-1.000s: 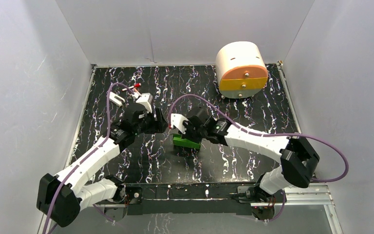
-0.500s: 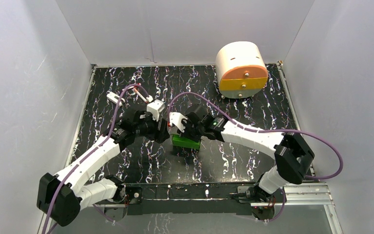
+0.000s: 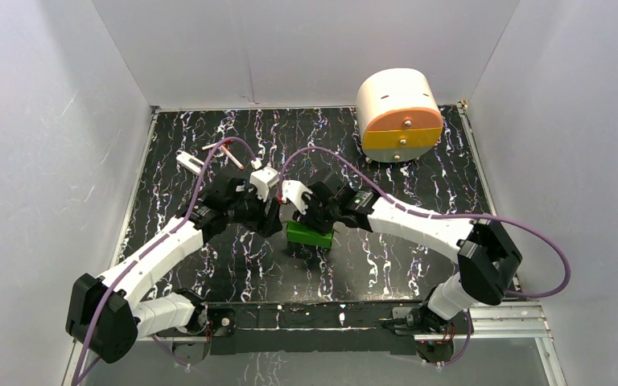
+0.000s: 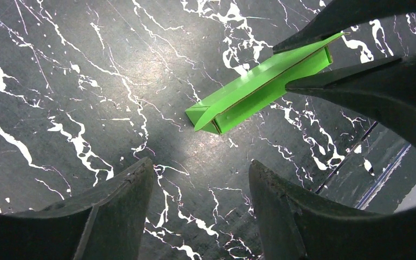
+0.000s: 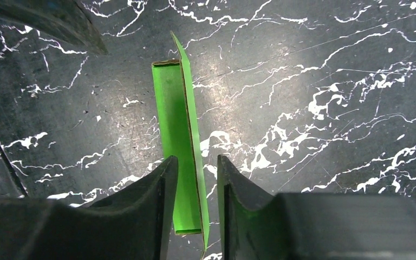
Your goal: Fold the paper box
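As the right fingers [image 5: 141, 222] have parted around the paper box [image 5: 170, 108], left fingers [image 4: 114, 216] apart, moved in beside it.

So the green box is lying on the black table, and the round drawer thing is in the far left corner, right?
No, the top view shows the round drawer thing in the far right corner, not the left. The green box is lying on the black table, as you said.
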### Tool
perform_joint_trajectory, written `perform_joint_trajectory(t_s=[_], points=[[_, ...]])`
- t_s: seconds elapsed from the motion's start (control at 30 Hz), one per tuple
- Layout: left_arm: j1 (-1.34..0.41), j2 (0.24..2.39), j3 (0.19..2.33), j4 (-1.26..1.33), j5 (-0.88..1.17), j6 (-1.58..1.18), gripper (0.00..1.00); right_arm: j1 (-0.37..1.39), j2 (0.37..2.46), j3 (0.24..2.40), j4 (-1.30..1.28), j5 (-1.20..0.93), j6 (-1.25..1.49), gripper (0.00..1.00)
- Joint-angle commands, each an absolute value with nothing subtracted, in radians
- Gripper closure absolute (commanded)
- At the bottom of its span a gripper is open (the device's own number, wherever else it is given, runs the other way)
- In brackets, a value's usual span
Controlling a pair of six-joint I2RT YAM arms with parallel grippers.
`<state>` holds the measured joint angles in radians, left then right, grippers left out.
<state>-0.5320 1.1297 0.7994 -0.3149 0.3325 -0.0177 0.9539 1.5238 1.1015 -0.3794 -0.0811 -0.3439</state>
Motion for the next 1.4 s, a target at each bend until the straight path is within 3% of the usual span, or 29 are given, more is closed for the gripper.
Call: perform_joint_trajectory(t_s=[0.0,0.53,0.87,1.37], points=[[-0.531,1.140,0.847,-0.342,0.369,0.022,0.38,0.954,1.430,1.156,-0.390,-0.057,-0.269,0.57],[-0.564,1.253,0.931,-0.406,0.380,0.038,0.44,0.957,1.198,0.994,-0.513,0.157,0.100,0.51],[-0.594,1.316,0.969,-0.425,0.349,0.065,0.47,0.957,1.270,0.970,-0.506,0.214,0.106,0.54],[-0.598,1.365,0.993,-0.431,0.371,0.060,0.56,0.956,1.329,0.964,-0.453,0.204,0.088,0.65]])
